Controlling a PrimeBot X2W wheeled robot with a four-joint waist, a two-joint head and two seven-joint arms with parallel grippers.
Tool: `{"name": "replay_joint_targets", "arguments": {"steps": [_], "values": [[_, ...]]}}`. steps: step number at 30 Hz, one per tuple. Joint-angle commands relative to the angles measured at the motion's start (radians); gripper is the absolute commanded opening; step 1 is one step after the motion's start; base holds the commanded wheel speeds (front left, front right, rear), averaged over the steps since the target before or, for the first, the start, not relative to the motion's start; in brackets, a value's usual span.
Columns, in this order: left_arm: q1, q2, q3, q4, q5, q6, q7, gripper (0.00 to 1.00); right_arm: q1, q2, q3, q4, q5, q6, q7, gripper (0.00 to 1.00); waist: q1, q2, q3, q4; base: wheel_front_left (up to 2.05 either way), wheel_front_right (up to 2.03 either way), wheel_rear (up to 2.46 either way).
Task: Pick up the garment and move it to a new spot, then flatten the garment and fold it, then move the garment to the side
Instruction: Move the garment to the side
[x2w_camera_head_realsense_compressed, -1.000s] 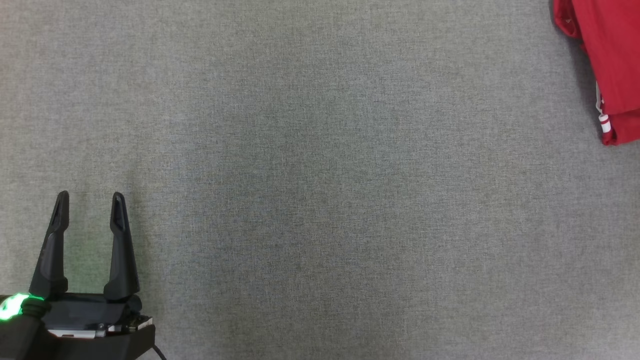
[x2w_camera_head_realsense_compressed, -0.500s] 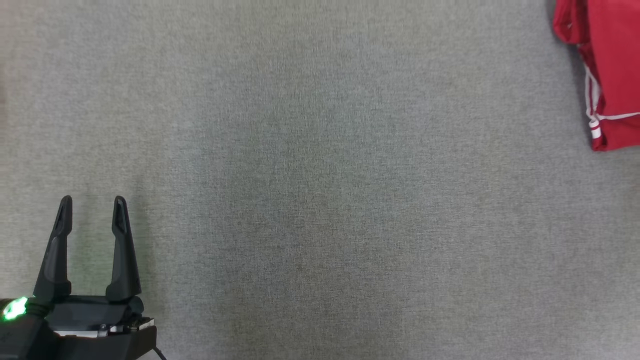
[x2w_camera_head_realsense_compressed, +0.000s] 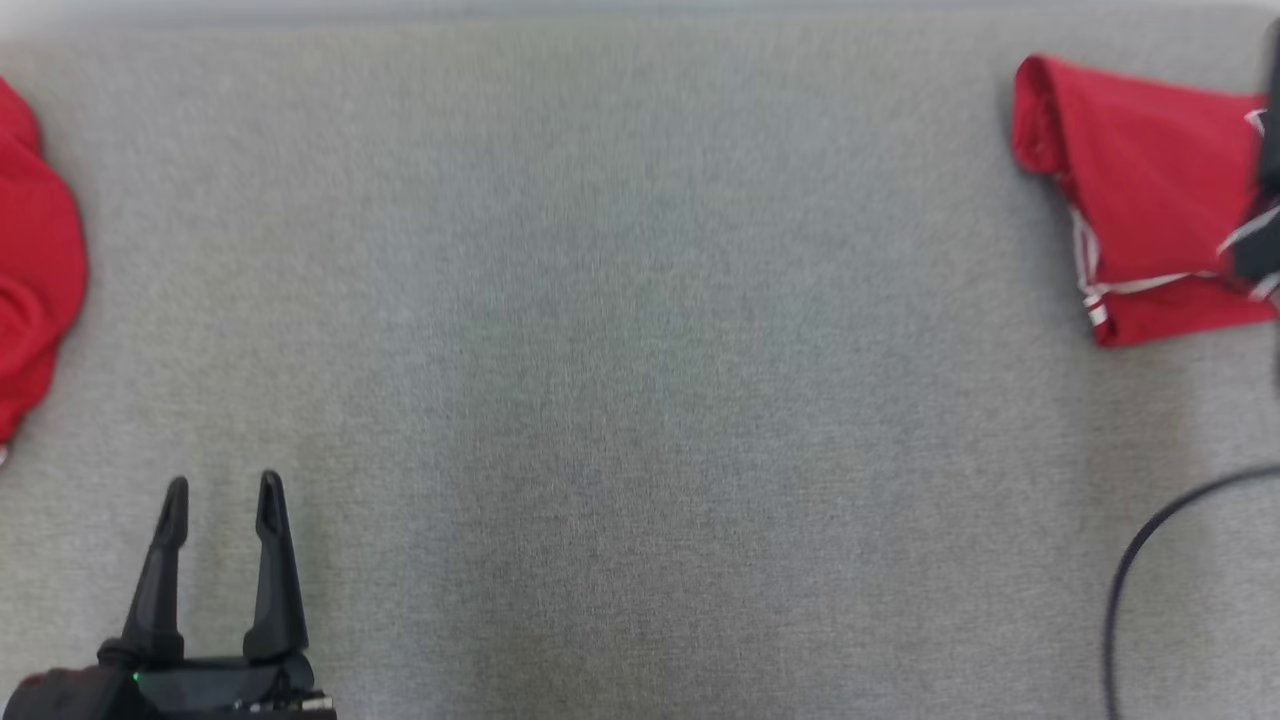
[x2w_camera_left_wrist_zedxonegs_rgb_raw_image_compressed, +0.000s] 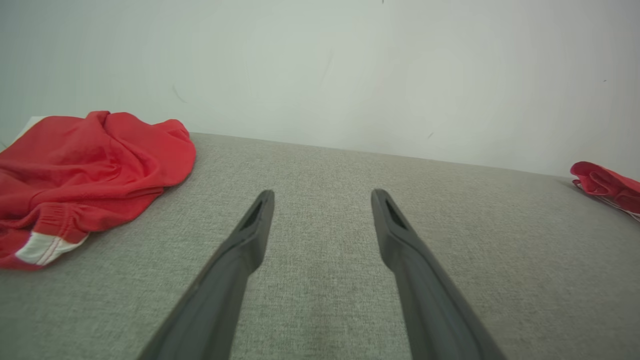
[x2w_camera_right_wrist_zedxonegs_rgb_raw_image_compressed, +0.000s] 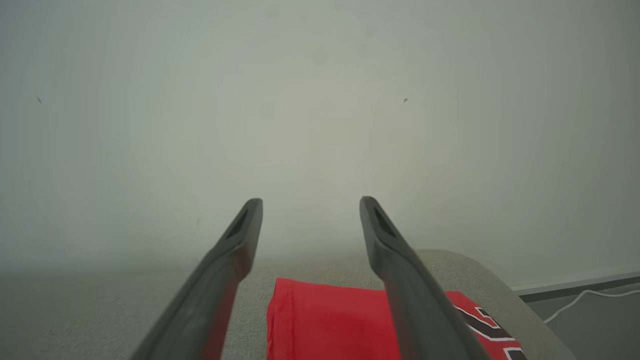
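nothing can be read; the folded red fabric garment (x2w_camera_right_wrist_zedxonegs_rgb_raw_image_compressed: 325, 325) bears black white-edged figures (x2w_camera_right_wrist_zedxonegs_rgb_raw_image_compressed: 487, 320) at its edge, cut off and illegible.

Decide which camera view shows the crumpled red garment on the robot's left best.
The left wrist view: the crumpled red garment lies nearly whole and sharp, its folds and white band plain. The head view catches a blurred slice of it at the left edge. The right wrist view faces the folded red garment instead.
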Motion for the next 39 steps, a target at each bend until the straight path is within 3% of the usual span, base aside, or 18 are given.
{"name": "replay_joint_targets", "arguments": {"steps": [1, 16, 22, 28, 39], "values": [[0.021, 0.001, 0.002, 0.007, -0.008, 0.001, -0.004, 1.0, 0.044, 0.016, -0.011, -0.024, -0.011, 0.0, 0.0, 1.0, 0.0001, 0.0, -0.072, -0.006, 0.0, 0.0, 0.0], [0.083, 0.0, -0.033, 0.068, -0.026, 0.002, -0.004, 1.0, 0.553, 0.254, -0.224, -0.344, -0.212, 0.0, 0.0, 1.0, 0.0001, 0.0, -0.235, 0.048, 0.0, 0.0, 0.0], [0.102, 0.0, -0.033, 0.102, -0.029, 0.004, -0.004, 1.0, 0.733, 0.333, -0.247, -0.438, -0.334, 0.0, 0.0, 1.0, 0.0001, 0.0, -0.284, 0.054, 0.0, 0.0, 0.0], [0.12, 0.0, -0.029, 0.133, -0.01, 0.012, -0.004, 1.0, 0.843, 0.418, -0.222, -0.46, -0.42, 0.0, 0.0, 1.0, 0.0001, 0.0, -0.328, 0.054, 0.0, 0.0, 0.0], [0.133, 0.0, -0.038, 0.188, 0.053, 0.041, -0.004, 1.0, 0.862, 0.465, -0.185, -0.418, -0.504, 0.0, 0.013, 1.0, 0.0001, 0.0, -0.369, 0.052, 0.0, 0.0, 0.0]]}}
